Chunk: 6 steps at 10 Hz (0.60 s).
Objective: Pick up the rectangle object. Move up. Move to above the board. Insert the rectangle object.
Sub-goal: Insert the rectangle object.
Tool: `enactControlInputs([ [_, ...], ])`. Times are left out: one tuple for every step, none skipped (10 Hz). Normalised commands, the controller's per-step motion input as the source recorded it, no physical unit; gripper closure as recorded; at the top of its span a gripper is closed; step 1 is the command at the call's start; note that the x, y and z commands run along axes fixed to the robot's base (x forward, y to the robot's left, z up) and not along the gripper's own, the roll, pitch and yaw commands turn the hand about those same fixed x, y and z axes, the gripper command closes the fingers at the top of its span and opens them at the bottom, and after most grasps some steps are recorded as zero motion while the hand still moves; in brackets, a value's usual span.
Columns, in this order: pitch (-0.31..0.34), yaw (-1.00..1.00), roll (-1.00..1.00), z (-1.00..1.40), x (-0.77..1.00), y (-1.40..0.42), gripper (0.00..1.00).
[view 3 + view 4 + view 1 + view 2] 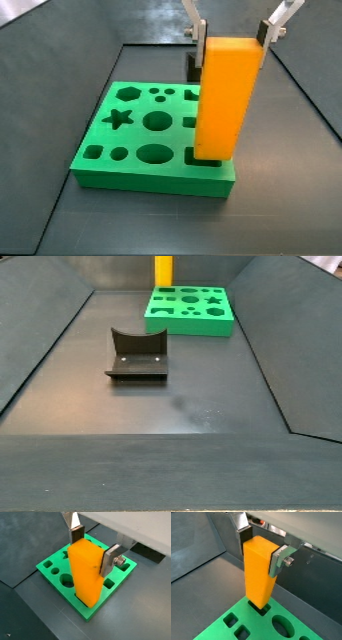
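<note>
A robot's gripper [92,547] stands over the green board [52,576] with its two silver fingers [111,560] set either side of the top of the orange block [87,572], which hangs upright with its lower end just above a hole at the board's edge. In both wrist views the fingers sit against the block's faces and hold it.

Seen in a side view, left to right: the board [114,165] lies flat on the dark floor, its star, round and hexagon holes open across the left and middle, and the block [223,95] hangs just over a slot near the board's right edge, with the gripper [238,25] at its top.

In a side view from farther off, the dark fixture [138,355] stands on the floor at centre left, well apart from the board [227,324], which lies toward the far end of the bin. The block [163,270] hangs over the board's far left corner, its top cut off by the frame's edge.

In a wrist view the block [259,569] is held just above a rectangular hole in the board [218,631].
</note>
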Motion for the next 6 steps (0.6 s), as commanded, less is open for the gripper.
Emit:
enactControlInputs([
  [0.0, 0.05, 0.05, -0.05, 0.0, 0.02, 1.0],
  [0.0, 0.0, 0.0, -0.02, 0.0, 0.0, 1.0],
  [0.0, 0.0, 0.01, -0.03, 0.0, 0.0, 1.0],
  [0.0, 0.0, 0.03, -0.19, -0.01, 0.0, 1.0],
  [0.0, 0.0, 0.05, -0.21, -0.03, 0.0, 1.0],
  [0.0, 0.0, 0.03, -0.18, -0.02, 0.0, 1.0],
])
